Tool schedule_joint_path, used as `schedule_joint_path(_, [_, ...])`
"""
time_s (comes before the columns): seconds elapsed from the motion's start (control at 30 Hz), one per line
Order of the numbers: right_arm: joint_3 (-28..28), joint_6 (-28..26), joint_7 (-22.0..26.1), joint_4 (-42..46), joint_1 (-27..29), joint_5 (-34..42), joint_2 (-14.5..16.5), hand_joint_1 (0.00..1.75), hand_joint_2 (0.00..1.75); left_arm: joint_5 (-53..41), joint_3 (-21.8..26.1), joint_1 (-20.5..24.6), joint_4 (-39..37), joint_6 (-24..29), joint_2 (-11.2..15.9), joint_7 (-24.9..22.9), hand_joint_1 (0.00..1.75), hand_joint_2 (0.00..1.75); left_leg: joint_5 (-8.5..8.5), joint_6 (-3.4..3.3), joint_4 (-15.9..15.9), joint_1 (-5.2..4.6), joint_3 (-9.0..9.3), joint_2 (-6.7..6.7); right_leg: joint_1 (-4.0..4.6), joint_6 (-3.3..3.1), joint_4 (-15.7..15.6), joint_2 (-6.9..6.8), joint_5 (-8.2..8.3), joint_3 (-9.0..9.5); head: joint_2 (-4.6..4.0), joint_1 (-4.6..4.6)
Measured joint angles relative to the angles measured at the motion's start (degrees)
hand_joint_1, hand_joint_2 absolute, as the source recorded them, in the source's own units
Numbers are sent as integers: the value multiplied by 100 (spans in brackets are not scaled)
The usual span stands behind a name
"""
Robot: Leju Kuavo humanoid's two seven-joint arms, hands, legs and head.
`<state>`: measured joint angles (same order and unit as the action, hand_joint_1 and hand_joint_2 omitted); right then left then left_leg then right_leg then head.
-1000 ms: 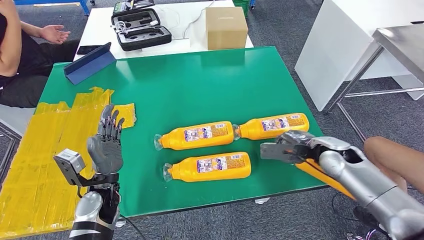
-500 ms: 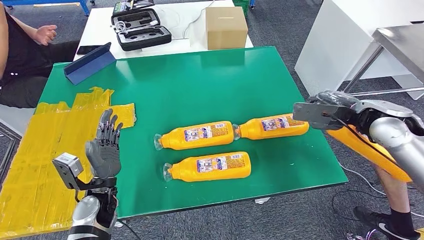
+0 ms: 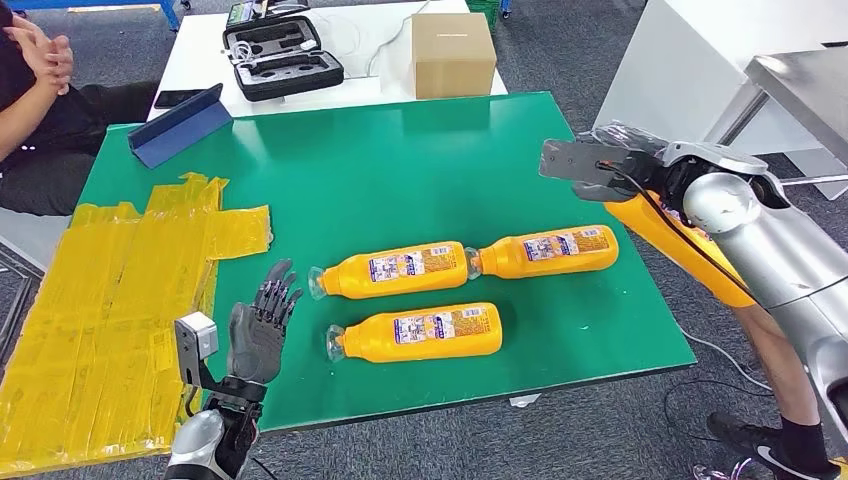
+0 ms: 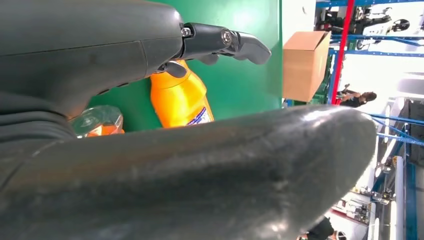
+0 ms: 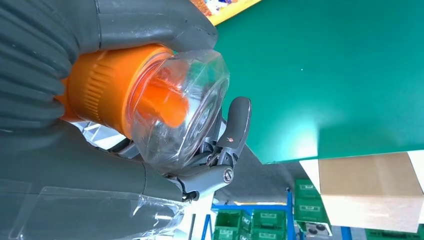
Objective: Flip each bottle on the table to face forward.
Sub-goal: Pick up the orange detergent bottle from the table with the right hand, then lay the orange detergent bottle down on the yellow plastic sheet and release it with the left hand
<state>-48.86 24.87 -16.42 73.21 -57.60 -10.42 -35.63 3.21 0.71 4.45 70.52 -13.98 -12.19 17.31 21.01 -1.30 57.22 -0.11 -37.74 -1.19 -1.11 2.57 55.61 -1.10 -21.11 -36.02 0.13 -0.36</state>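
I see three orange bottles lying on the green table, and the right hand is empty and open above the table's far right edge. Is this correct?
One thing is wrong: the right hand is not empty. The right wrist view shows it gripping a fourth orange bottle by its clear-capped end. Three bottles do lie on the green table.

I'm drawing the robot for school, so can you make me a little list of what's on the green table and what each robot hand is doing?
Table: green tabletop
Bottles lying down: three orange plastic bottles with labels, back left one, back right one, front one
Fourth bottle: orange plastic bottle with clear cap, held off the table
Right hand: raised over the table's right edge, fingers around that bottle
Left hand: open, holds nothing, near the front bottle's cap
Also there: yellow tape patch, blue folded stand
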Motion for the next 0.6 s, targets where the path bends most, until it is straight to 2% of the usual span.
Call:
schedule_joint_path(0.1, [-32,-101,10,-266,-196,-18,342,175,175,266,-71,-37,-143,-360,21,-313,0,175,0,0,-1,-4,-5,-11,-2,2,2,7,4,-9,0,1])
schedule_joint_path(0.3, [-62,-579,0,-1115,-841,-126,1506,175,175,566,-339,-109,-261,-562,50,-286,0,175,-11,13,0,6,-4,-49,8,-10,5,35,19,-30,0,-2])
schedule_joint_path(0.6, [-22,-993,-57,-1872,-1312,-345,3047,175,175,1172,-578,-52,-112,-747,87,-441,0,175,-19,22,0,18,-4,-45,17,-13,10,35,18,-31,0,2])
